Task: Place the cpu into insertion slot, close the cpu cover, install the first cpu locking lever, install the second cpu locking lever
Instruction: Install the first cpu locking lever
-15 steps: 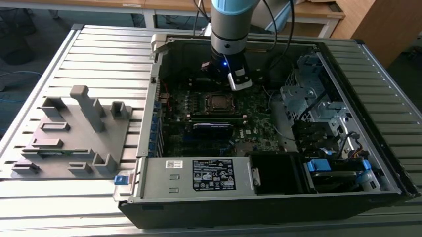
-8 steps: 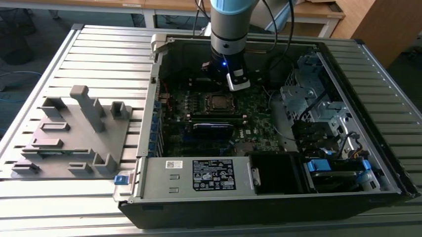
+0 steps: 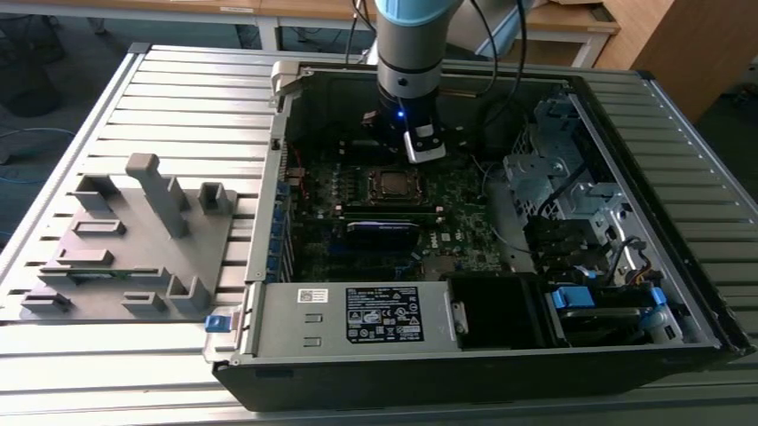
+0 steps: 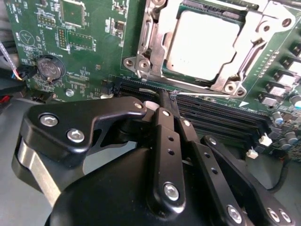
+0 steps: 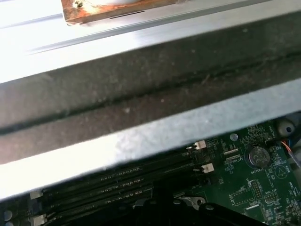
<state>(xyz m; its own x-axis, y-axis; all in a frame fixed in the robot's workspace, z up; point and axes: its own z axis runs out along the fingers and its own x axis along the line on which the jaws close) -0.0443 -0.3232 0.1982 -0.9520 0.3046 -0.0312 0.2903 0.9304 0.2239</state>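
Where its black fingers (image 4: 164, 141) crowd the foreground of the second wrist view, the gripper (image 4: 169, 96) holds them drawn together with barely a slit between the tips, which sit at the hooked end of a thin silver locking lever (image 4: 207, 92); whether the tips actually pinch that hook cannot be told. Between the gripper and the insertion slot (image 4: 216, 9) run the long black memory slots (image 4: 221, 117), and the lever lies along the slot's nearer edge, just beyond them. Inside the insertion slot rests the cpu (image 4: 204, 44), flat, its pale metal top showing through the cut-out of the cpu cover (image 4: 157, 37), which is folded down over it. Off to one side of the insertion slot, on the green motherboard (image 4: 94, 56), sits a round coin cell (image 4: 51, 67). Farther out, in the exterior view, the arm (image 3: 409, 44) stands in the open computer case (image 3: 663, 293) just beyond the insertion slot, and well apart from it, toward the exterior view's left, a grey fixture plate (image 3: 130, 240) lies on the slatted table (image 3: 177, 98)
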